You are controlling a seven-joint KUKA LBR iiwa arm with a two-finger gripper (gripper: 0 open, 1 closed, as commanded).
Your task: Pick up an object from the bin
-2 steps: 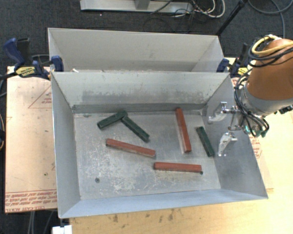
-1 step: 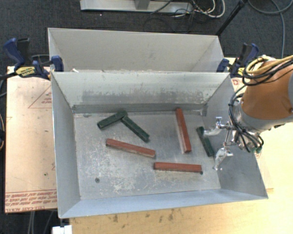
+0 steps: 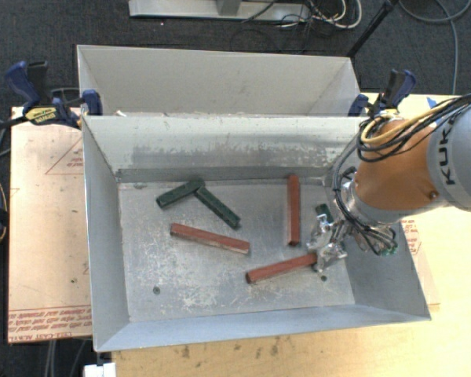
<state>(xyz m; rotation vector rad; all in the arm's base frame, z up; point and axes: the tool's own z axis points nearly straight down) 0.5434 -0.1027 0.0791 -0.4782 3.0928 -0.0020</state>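
Bin (image 3: 102,234): grey metal, floor scuffed pale. I reach in from its right side.

My pincer (image 3: 326,251) sits low by the right wall, roughly midway between the far and near edges. Apart or together: cannot tell, since the metal parts bunch up under my orange cover (image 3: 392,183).

Nearest thing is a red-brown bar (image 3: 276,271), flat on the floor toward the near right corner. Its long axis runs on a slant. The left end points toward the near edge; the right end points up toward the right wall and stops right at my pincer. Touching, gripped or just short: cannot tell.

A second red-brown bar (image 3: 294,210) lies just left of my pincer, long axis running far to near. One end is close to the foot of the far wall. The other is near the first bar's right end, with a small gap.

A third red-brown bar (image 3: 209,239) lies mid-floor, well apart from me, long axis mostly left to right, its right end dipping toward the near edge.

Two dark green bars (image 3: 217,208) sit toward the far left of the floor. They meet end to end in an upside-down V, apex toward the far wall.

Writing: the letters "KU" are readable on my grey arm link (image 3: 455,163); the rest is cut off
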